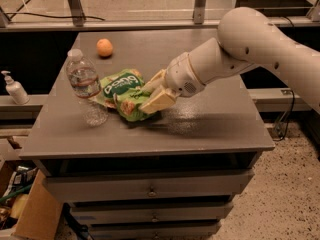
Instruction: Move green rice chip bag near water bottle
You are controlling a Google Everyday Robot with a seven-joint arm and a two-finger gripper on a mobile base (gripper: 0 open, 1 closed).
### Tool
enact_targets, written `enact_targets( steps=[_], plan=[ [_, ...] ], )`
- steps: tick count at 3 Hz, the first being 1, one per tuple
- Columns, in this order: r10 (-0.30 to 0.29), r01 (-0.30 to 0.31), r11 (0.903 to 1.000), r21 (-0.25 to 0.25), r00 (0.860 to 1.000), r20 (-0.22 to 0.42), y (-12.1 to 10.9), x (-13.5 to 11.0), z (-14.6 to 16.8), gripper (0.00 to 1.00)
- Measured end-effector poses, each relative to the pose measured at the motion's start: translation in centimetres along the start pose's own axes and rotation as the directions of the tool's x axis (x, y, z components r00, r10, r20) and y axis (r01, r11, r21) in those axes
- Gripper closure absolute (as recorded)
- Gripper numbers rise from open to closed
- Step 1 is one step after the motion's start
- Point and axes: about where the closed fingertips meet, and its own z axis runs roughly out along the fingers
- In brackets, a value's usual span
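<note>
The green rice chip bag (122,93) is crinkled and lies just right of the water bottle (86,87), its left edge close to or touching the bottle. The bottle stands upright on the left part of the grey cabinet top (210,124). My gripper (152,91) reaches in from the right and is opening at the bag's right side, one tan finger (157,101) in front of the bag and the other behind it.
An orange (104,47) sits at the back of the cabinet top. A small white pump bottle (14,88) stands on a ledge at the far left. A cardboard box (30,214) is on the floor at lower left. My white arm (260,39) spans the right side.
</note>
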Motion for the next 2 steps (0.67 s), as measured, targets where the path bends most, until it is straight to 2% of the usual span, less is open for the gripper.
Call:
enact_targets(
  steps=[2],
  plan=[
    [0.01, -0.01, 1.0, -0.001, 1.0, -0.01, 0.12, 0.46, 0.21, 0.15]
  ],
)
